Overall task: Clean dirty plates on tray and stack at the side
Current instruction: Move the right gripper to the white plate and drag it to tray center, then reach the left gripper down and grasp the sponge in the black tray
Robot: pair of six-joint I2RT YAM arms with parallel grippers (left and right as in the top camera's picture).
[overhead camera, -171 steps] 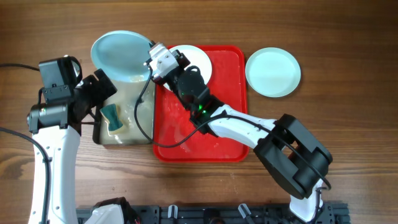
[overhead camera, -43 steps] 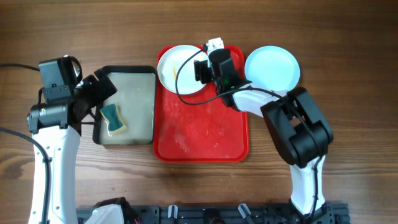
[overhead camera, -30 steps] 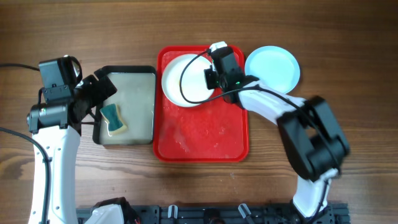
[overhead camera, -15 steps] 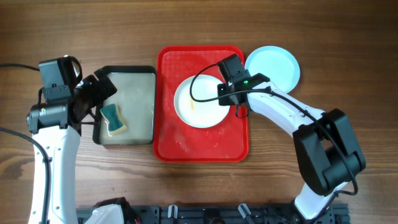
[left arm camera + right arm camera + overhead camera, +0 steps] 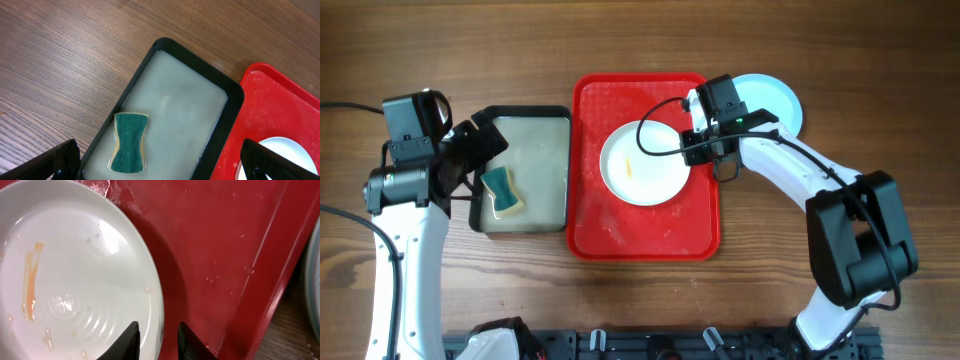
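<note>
Item — white plate (image 5: 644,163): you have it lying flat on the red tray (image 5: 610,225), an orange streak (image 5: 30,281) running front to back on the plate's left part. Your right tool's tips straddle the plate's rim, slightly parted; a grip cannot be told. Beyond it, a turquoise plate (image 5: 779,100) on the desk (image 5: 880,90). Under your left tool (image 5: 162,161), spread wide — black tray (image 5: 227,107) of cloudy water with a green sponge (image 5: 128,142).
</note>
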